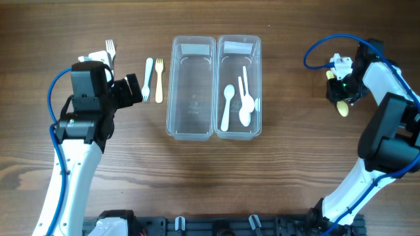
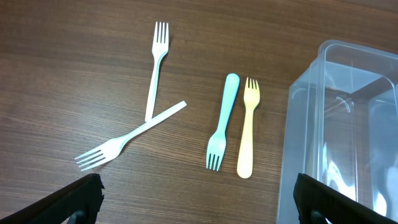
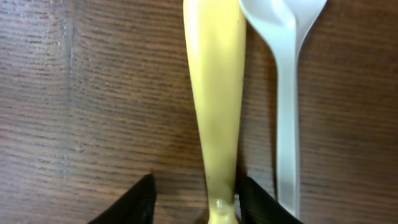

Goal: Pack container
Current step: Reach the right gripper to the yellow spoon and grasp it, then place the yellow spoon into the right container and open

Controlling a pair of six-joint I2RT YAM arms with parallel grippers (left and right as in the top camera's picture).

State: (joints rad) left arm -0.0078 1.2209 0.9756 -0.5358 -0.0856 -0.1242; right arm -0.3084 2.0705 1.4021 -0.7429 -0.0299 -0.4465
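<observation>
The left arm rises from the near left; the left gripper (image 1: 134,88) points right, its fingers (image 2: 81,198) spread wide. The right arm folds back at the far right; the right gripper (image 1: 342,98) points down, fingers (image 3: 134,202) narrowly parted.

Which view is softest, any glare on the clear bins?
Right wrist: softest, yellow plastic utensil handle too close, edges blurred. Left wrist: white plastic forks crisp, clear plastic container shows reflections on its walls. Overhead: even light, faint shadows.
</observation>
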